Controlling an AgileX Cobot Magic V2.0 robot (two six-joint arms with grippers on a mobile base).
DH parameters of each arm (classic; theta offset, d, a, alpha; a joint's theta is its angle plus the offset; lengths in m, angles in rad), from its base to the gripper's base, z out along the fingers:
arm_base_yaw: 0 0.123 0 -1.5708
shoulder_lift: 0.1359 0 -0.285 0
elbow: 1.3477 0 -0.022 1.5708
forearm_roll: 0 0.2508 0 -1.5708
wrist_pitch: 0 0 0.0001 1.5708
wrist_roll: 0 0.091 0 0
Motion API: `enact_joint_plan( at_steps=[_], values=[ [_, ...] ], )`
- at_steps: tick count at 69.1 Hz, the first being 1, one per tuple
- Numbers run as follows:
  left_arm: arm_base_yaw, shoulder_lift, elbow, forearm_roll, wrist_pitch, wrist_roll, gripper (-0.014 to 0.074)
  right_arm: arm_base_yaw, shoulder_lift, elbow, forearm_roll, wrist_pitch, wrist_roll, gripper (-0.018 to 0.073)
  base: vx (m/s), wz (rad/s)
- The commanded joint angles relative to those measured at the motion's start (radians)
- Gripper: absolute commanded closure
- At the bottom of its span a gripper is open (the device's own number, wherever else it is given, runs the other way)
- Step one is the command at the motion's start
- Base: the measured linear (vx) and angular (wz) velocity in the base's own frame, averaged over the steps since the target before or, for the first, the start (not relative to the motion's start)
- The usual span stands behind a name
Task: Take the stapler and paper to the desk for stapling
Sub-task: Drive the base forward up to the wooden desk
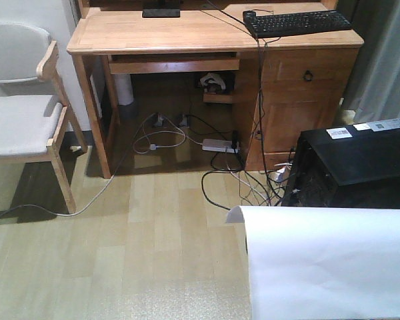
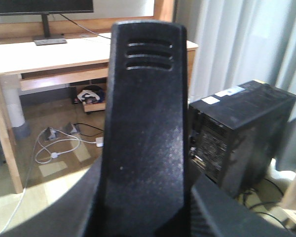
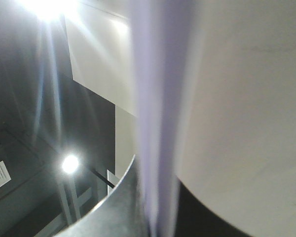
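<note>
The black stapler [image 2: 145,98], with three slots near its top end, fills the middle of the left wrist view, and my left gripper [image 2: 145,202] is shut on its lower part. The white paper [image 1: 327,260] hangs over the floor at the lower right of the front view. In the right wrist view the paper [image 3: 237,98] shows edge-on, with my right gripper [image 3: 160,217] shut on it and the camera facing the ceiling. The light-wood desk [image 1: 187,33] stands ahead at the far side of the floor, and its top [image 2: 49,57] also shows behind the stapler. Neither gripper shows in the front view.
A black keyboard [image 1: 297,22] lies on the desk's right part and a monitor base [image 1: 161,12] at its back. A black computer tower [image 1: 360,160] stands right of the desk's cabinet. A wooden chair [image 1: 20,113] is at the left. Cables [image 1: 187,137] trail under the desk.
</note>
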Motion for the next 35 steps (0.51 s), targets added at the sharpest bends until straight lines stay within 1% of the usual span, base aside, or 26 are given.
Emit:
enact_joint_plan(
  at_steps=[1,35],
  values=[
    [-0.004,0.015,-0.028,0.003,-0.115,-0.003,0.0603,0.001,0.009,-0.028,0.011,-0.059,-0.012,0.0564,0.12,0.05],
    [-0.004,0.015,-0.028,0.003,-0.114,-0.003,0.0603,0.001,0.009,-0.028,0.011,-0.059,-0.012,0.0564,0.15,0.07]
  ],
)
